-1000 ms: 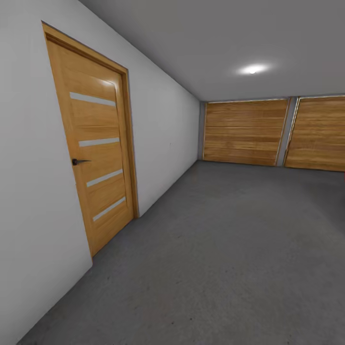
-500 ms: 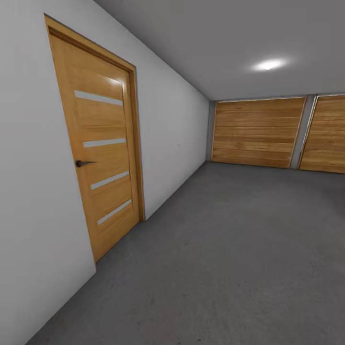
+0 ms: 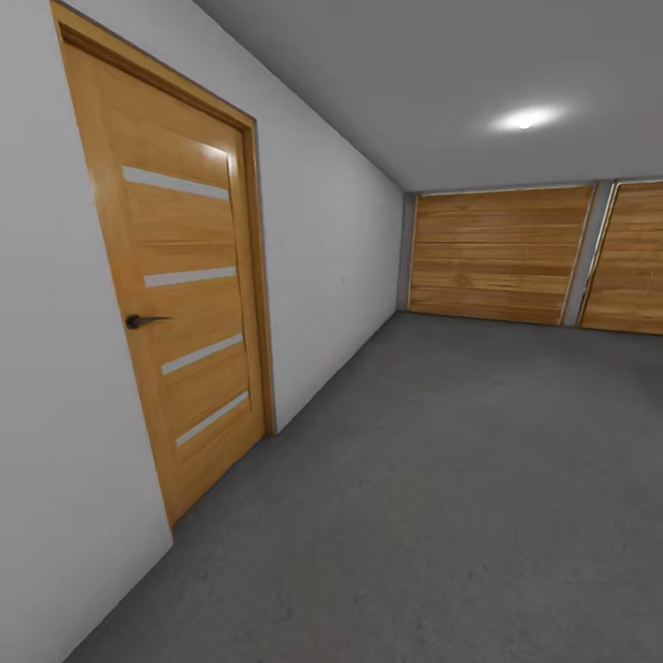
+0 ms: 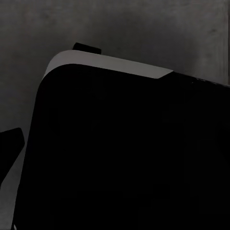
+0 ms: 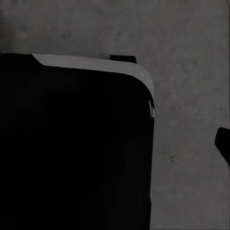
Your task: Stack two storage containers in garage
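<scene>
I am in the garage, with the dark grey concrete floor [image 3: 433,479] stretching ahead. The two storage containers and the living room are out of view. In the left wrist view my left gripper [image 4: 112,153] hangs above the floor, with one dark fingertip [image 4: 10,146] far out at the frame's edge. My right gripper [image 5: 115,148] hangs the same way in the right wrist view, with one fingertip [image 5: 223,143] at the opposite edge. Nothing is held in either. My black base with its grey rim [image 4: 110,64] lies below both.
A shut wooden door [image 3: 180,285] with a dark handle [image 3: 138,320] stands in the white wall [image 3: 327,258] on the left. Two wooden garage doors [image 3: 497,253] close off the far end. A ceiling lamp [image 3: 523,120] is lit.
The whole head view has shifted: the camera has moved, so the wooden door now sits larger and further left. Nothing in the room itself has moved.
</scene>
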Robot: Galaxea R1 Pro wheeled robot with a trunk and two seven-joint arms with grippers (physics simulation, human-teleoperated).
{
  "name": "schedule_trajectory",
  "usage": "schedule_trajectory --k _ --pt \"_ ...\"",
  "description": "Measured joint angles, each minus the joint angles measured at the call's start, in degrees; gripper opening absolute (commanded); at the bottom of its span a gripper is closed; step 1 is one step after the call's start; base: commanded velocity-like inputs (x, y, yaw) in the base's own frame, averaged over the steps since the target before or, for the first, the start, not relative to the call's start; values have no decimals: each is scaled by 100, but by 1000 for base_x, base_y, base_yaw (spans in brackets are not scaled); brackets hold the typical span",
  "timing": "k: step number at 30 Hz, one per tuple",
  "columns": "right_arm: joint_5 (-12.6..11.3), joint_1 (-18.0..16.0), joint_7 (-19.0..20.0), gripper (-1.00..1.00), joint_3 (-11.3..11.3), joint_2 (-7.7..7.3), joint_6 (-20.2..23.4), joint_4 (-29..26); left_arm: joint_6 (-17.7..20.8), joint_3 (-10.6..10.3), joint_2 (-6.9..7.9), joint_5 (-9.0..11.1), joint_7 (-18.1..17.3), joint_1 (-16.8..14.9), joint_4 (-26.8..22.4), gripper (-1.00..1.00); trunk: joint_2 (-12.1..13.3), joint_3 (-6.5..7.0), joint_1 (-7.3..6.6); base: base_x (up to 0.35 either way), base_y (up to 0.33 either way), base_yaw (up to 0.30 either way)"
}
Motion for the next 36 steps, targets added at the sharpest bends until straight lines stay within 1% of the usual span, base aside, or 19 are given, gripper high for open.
schedule_trajectory --k 11,21,29,36 --pt "-7 0 0 100 -13 32 -9 0 9 0 0 8 0 0 0 100 0 0 0 322 0 0" --pt "9 0 4 100 -10 27 -18 0 8 0 0 8 0 0 0 100 0 0 0 322 0 20" --pt "8 0 0 100 -8 27 -17 0 7 0 0 8 0 0 1 100 0 0 0 322 -5 231" --pt "5 0 0 100 -8 27 -21 0 -6 0 0 5 0 0 1 100 0 0 0 314 -96 278"
